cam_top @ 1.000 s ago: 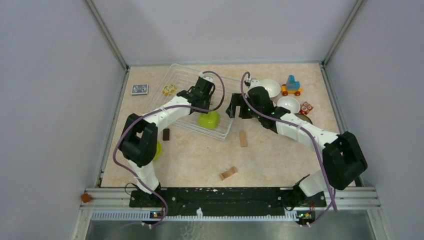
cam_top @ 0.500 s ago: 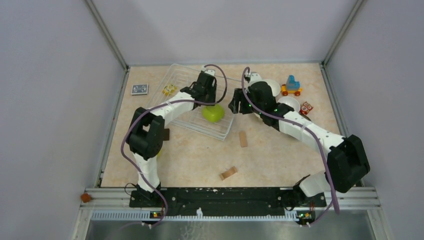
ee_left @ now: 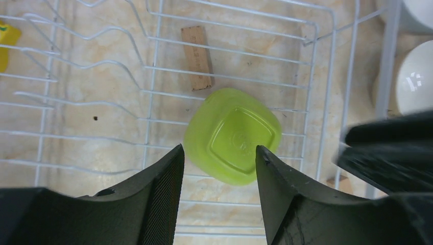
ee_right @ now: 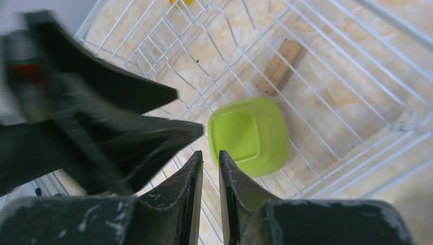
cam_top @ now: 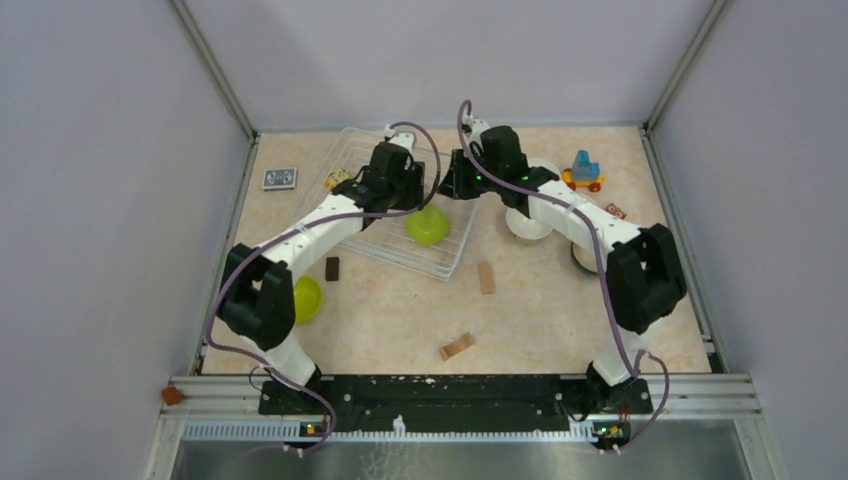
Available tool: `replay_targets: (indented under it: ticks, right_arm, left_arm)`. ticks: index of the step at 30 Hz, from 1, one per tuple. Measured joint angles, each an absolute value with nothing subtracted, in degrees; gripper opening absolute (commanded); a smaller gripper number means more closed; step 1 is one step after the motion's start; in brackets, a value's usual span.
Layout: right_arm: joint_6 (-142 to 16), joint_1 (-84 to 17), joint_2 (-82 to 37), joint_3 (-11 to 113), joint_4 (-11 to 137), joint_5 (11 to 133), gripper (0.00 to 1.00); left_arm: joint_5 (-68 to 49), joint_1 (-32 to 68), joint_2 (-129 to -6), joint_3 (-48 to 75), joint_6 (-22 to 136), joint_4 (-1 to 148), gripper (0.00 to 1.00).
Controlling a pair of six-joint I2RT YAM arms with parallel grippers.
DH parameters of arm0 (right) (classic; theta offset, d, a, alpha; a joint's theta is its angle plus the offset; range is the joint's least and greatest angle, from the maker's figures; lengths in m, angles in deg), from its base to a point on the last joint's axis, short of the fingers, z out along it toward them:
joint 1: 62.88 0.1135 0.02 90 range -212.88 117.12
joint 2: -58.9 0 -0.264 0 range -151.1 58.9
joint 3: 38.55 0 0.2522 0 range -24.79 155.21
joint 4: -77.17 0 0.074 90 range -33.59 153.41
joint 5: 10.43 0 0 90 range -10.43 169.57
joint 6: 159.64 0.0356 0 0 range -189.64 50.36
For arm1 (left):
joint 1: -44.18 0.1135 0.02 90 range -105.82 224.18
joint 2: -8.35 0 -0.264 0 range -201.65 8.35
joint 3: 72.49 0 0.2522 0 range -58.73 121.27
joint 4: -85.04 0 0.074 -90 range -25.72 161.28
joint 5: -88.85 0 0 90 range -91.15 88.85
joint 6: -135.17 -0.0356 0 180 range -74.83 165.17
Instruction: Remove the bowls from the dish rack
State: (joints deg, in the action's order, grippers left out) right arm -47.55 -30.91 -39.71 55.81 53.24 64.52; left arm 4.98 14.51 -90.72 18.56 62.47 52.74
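One lime green bowl [cam_top: 427, 226] lies upside down inside the pale wire dish rack [cam_top: 360, 165], near its right end. My left gripper [ee_left: 219, 149] hovers open just above that bowl [ee_left: 232, 135], touching nothing. My right gripper [ee_right: 209, 153] hangs over the same bowl [ee_right: 250, 135] from the right; its fingers are almost together with only a thin slit, and nothing is between them. The two grippers [cam_top: 405, 195] [cam_top: 448, 188] sit close side by side. A second lime bowl [cam_top: 307, 298] rests on the table by the left arm. A white bowl [cam_top: 528, 222] and a dark bowl [cam_top: 578, 255] stand to the right of the rack.
A wooden block [ee_left: 197, 57] lies under the rack wires. Two more wooden blocks [cam_top: 486, 277] [cam_top: 456, 346] and a small brown block [cam_top: 332, 268] lie in front of the rack. A toy truck [cam_top: 583, 170] stands at the back right and a card [cam_top: 279, 178] at the back left.
My right gripper closed from wide to nearly shut and swung left over the rack. My left gripper opened a little and moved back. The lime bowl in the rack shifted slightly up and right.
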Motion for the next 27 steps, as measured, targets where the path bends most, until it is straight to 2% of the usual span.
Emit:
replay_targets:
  ticks: [3,5,14,20,27]
  right_arm:
    - [-47.6,-30.9,-43.8,57.5,52.3,62.2,0.13]
    - [-47.6,-30.9,-45.4,57.6,51.4,61.3,0.0]
    - [-48.6,-30.9,-55.7,65.3,46.9,59.5,0.0]
    - [-49.6,-30.9,-58.5,67.0,45.3,60.6,0.0]
    - [-50.6,-30.9,-59.8,68.3,44.7,62.3,0.0]
  left_arm:
    - [5.3,14.7,-85.1,16.3,63.3,52.8,0.56]
    - [5.0,14.9,-82.0,15.1,64.0,52.7,0.56]
    - [-1.3,15.3,-77.4,10.0,68.3,52.7,0.59]
    - [-5.4,15.7,-79.4,9.4,71.8,52.9,0.82]
    - [-7.8,16.0,-80.3,6.2,77.4,55.6,0.96]
